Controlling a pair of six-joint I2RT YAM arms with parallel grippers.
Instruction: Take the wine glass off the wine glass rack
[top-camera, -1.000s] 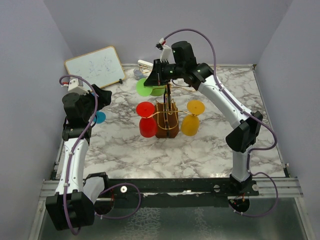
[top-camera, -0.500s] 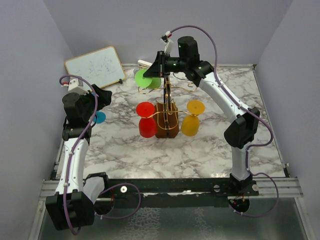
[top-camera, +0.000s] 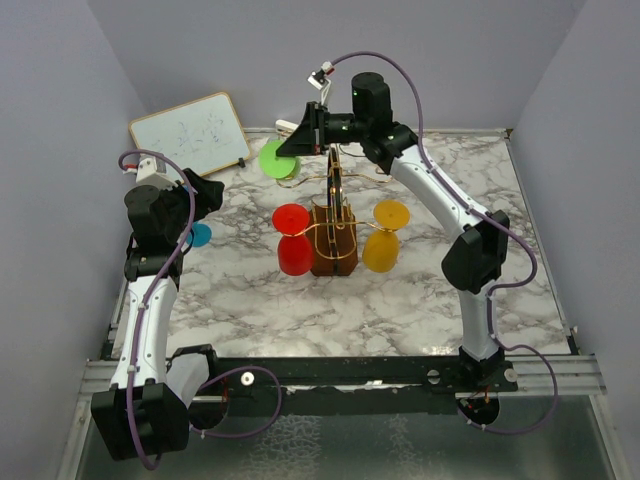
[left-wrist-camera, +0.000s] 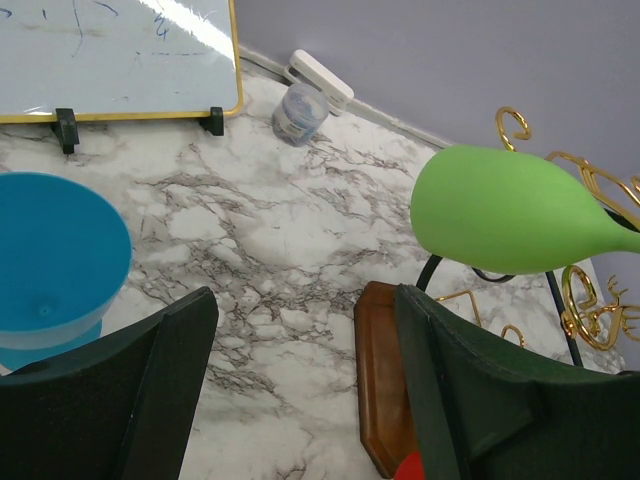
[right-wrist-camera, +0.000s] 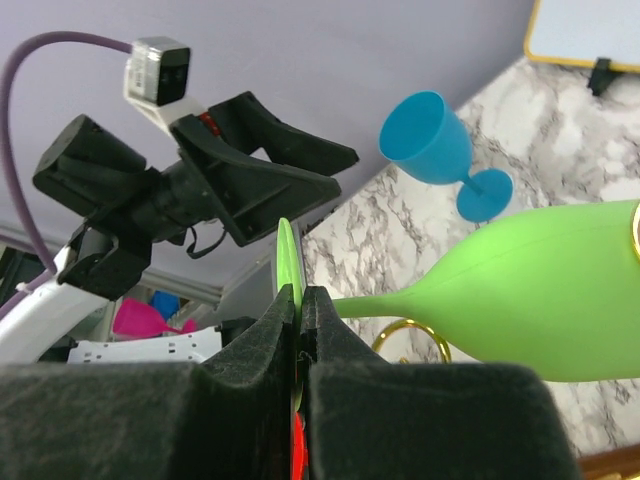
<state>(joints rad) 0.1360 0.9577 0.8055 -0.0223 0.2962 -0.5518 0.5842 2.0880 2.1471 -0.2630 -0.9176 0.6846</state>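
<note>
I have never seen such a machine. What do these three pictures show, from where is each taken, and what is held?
This is a robot: two jointed arms fixed at the near edge of a marble table, each ending in a two-finger claw. One picture looks down from above and behind them. The other two come from cameras on the wrists, so each shows its own fingers. On the table stands a wine glass rack, a wooden block with gold wire; a red glass and a yellow glass hang foot-up on it. A blue glass and a whiteboard are at the left. The right claw is shut on the flat foot of the green wine glass, held upside down near the wire. The left claw is open and holds nothing.
</note>
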